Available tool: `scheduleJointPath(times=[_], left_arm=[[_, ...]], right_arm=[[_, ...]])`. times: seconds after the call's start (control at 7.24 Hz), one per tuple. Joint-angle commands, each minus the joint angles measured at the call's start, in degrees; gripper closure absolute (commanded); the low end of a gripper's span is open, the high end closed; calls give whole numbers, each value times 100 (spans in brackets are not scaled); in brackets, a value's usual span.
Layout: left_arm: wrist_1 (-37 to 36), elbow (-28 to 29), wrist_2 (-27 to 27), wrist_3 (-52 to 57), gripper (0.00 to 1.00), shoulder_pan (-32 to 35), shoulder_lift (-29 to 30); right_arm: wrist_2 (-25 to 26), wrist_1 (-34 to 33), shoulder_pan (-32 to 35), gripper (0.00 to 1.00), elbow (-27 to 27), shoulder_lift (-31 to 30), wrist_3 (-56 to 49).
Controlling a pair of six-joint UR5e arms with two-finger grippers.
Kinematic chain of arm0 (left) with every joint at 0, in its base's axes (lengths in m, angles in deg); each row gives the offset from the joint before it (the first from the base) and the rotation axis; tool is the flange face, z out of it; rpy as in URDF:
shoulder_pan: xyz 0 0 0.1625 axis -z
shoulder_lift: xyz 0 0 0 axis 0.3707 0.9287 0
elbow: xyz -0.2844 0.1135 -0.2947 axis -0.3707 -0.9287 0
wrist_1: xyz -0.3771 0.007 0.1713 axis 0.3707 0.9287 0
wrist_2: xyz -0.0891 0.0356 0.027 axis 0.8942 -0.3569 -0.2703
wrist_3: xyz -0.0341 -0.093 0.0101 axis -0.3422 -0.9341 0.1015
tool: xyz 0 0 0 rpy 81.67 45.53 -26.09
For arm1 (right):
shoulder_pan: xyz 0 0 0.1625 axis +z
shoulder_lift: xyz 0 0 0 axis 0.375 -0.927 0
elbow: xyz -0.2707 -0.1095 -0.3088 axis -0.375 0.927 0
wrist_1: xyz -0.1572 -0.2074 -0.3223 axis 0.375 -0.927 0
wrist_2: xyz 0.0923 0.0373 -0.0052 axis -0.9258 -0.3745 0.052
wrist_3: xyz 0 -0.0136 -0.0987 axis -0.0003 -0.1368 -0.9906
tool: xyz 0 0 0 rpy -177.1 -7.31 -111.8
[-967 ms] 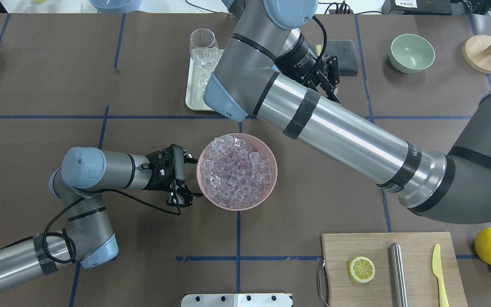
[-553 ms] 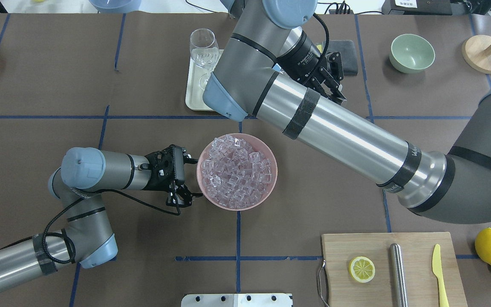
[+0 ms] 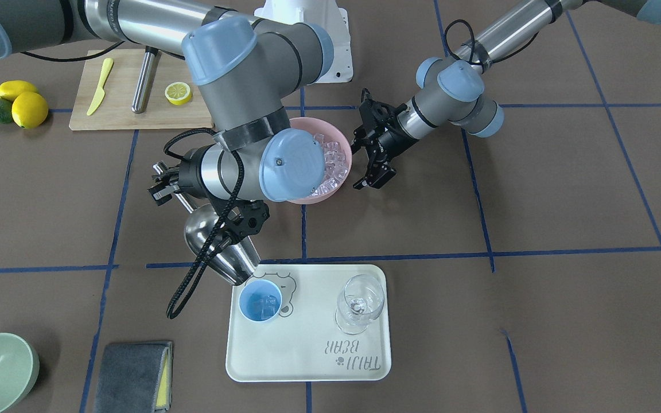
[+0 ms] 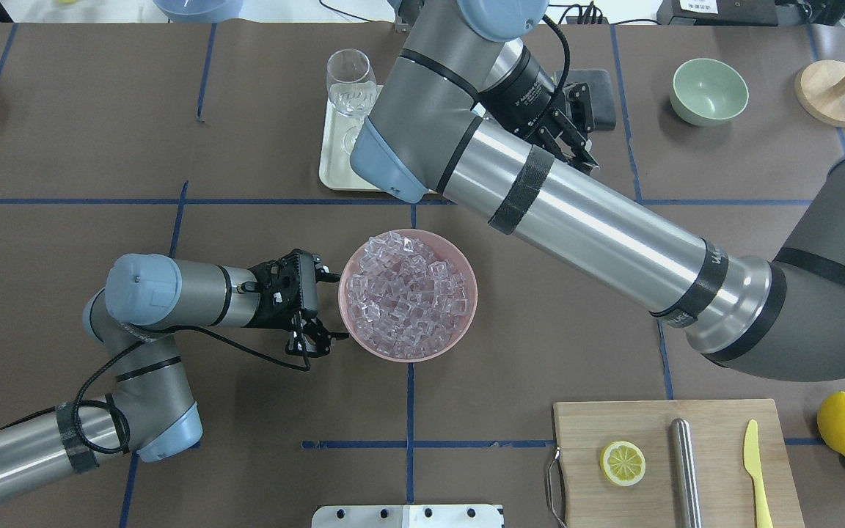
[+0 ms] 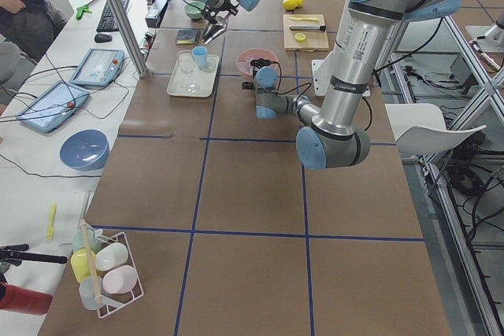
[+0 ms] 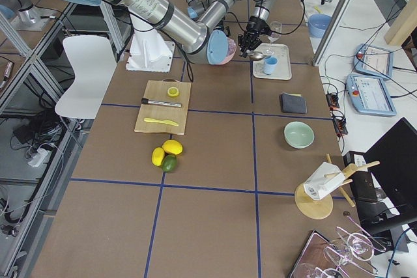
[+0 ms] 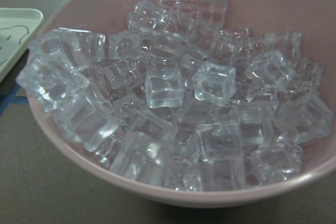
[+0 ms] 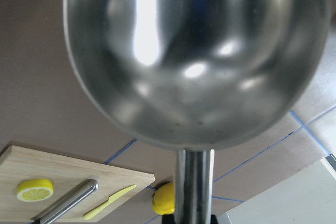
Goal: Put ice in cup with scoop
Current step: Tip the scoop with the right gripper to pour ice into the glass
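My right gripper (image 3: pixel 163 186) is shut on the thin handle of the steel scoop (image 3: pixel 218 249). The scoop is tilted mouth-down just above the light-blue cup (image 3: pixel 245 307), which stands on a pale tray (image 3: pixel 307 355) and holds a few ice cubes (image 3: pixel 264 301). The right wrist view shows the scoop's trough (image 8: pixel 194 51) empty. In the overhead view the right arm hides the cup and the scoop. A pink bowl (image 4: pixel 469 308) is heaped with ice (image 4: pixel 406 293). My left gripper (image 4: pixel 323 309) is open, right beside the bowl's rim.
A clear wine glass (image 3: pixel 359 304) stands on the same tray, to the right of the cup in the front view. A pale green bowl (image 4: pixel 708 92) and a grey cloth (image 3: pixel 132 376) lie beyond. A cutting board (image 4: pixel 584 425) holds a lemon half, a steel cylinder and a yellow knife. Whole lemons (image 4: pixel 844 424) lie beside it.
My right wrist has turned and shifted slightly away from the robot and to the right in the overhead view. The left arm and the bowl have not moved.
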Motion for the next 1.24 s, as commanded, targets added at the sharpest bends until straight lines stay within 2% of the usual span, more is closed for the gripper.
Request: scheduleJointPath(times=[0.0,0.28,0.55,0.83,1.11], left_arm=[[9,-8,-1,-9,0,-3,0],[9,-26,-1,-9,0,6,0],[9,-35,8,-9,0,6,0],[9,-35,8,-9,0,6,9],[9,-52,8,-35,0,23,-17]], right_arm=[[-41,0,23,100,-34,1,-7],[-137,0,49,100,-462,-217,2],[-478,-9,154,100,-1321,-638,98],[-1101,0,539,100,-2673,-1402,439],[-1534,348,620,100,-4289,-2411,2120]])
